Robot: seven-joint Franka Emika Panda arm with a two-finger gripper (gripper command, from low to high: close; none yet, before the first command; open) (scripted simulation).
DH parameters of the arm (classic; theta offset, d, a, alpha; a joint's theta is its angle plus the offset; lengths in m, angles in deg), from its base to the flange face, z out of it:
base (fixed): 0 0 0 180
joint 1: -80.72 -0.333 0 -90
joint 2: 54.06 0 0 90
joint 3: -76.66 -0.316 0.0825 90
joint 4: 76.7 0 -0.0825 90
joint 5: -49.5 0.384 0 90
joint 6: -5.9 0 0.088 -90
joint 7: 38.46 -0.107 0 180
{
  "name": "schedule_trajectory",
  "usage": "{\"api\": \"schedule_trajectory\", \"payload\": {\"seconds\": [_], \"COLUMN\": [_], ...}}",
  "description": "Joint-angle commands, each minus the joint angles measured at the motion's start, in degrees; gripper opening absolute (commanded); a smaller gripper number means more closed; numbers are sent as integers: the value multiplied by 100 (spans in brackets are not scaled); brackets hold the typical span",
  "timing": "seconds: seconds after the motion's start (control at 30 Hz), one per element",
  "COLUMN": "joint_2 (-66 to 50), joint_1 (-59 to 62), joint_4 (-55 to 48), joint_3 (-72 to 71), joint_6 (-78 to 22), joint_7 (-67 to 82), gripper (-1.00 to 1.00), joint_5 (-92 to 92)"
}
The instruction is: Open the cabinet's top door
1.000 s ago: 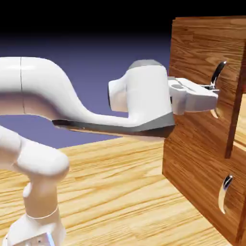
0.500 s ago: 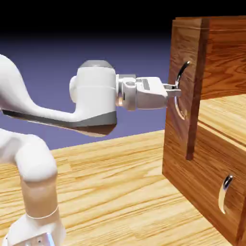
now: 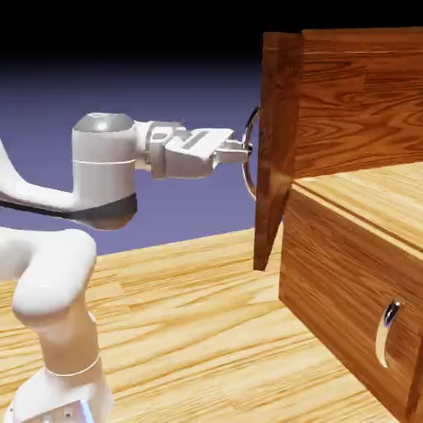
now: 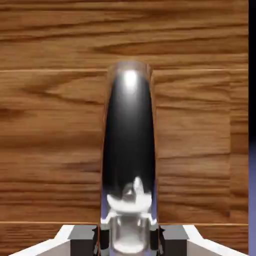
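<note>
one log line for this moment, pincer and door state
pincer: shut on top handle | top door: swung partly open | lower door: closed

The white arm rose from the lower left of the exterior view, bent at a rounded elbow, and ran level toward the right. Its wrist stood upright, grey-capped on top. The tool (image 3: 240,152) pointed straight out from the wrist, its two grey fingertips (image 4: 85,239) pressed against either side of a silver handle (image 4: 129,150), clamping it.
</note>
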Motion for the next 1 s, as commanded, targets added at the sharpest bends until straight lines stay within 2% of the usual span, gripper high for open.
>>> {"api": "schedule_trajectory", "payload": {"seconds": [0.0,0.2,0.5,0.77,0.97], "joint_2": [124,970,2038,2117,1826], "joint_1": [10,-275,-1216,-1624,-1364], "joint_4": [83,534,737,248,-647], "joint_3": [-74,-611,-2271,-3932,-5176], "joint_6": [-75,-902,-2991,-4685,-6062], "joint_7": [188,1243,2051,2132,2100], "gripper": [-100,-100,-100,-100,-100], "joint_5": [254,1748,3850,5248,6215]}}
